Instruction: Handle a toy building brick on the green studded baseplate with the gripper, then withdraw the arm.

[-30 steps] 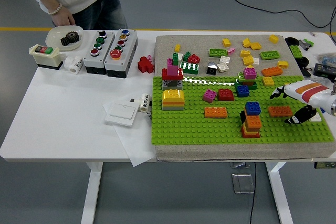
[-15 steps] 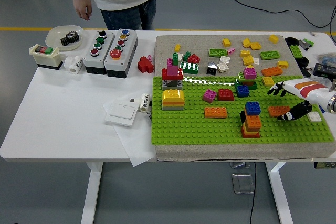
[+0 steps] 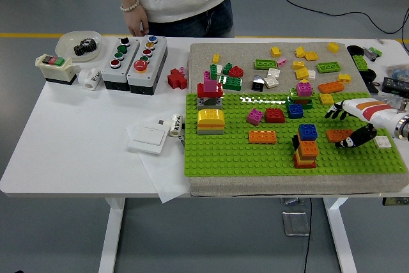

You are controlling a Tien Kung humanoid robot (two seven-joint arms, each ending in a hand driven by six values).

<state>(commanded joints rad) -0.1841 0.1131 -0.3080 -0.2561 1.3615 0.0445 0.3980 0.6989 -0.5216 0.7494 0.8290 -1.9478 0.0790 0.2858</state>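
1. Where the green studded baseplate (image 3: 223, 151) lies on a grey mat (image 3: 255, 187) over the desk's right half, the right hand (image 3: 345, 126) reaches in from the right edge.
2. Its black fingers (image 3: 348, 137) are spread over an orange brick (image 3: 323, 135) near the baseplate's right edge; actual contact cannot be confirmed, as the fingers partly hide the brick.
3. Just beside that brick, toward the baseplate's middle, stands a stack of bricks topped in blue (image 3: 304, 146).
4. A flat orange brick (image 3: 262, 137) sits near the baseplate's centre, a yellow block (image 3: 211, 121) near its left edge.
5. At the desk's far edge a person's hand (image 3: 135, 25) hangs above two grey button boxes (image 3: 134, 55).
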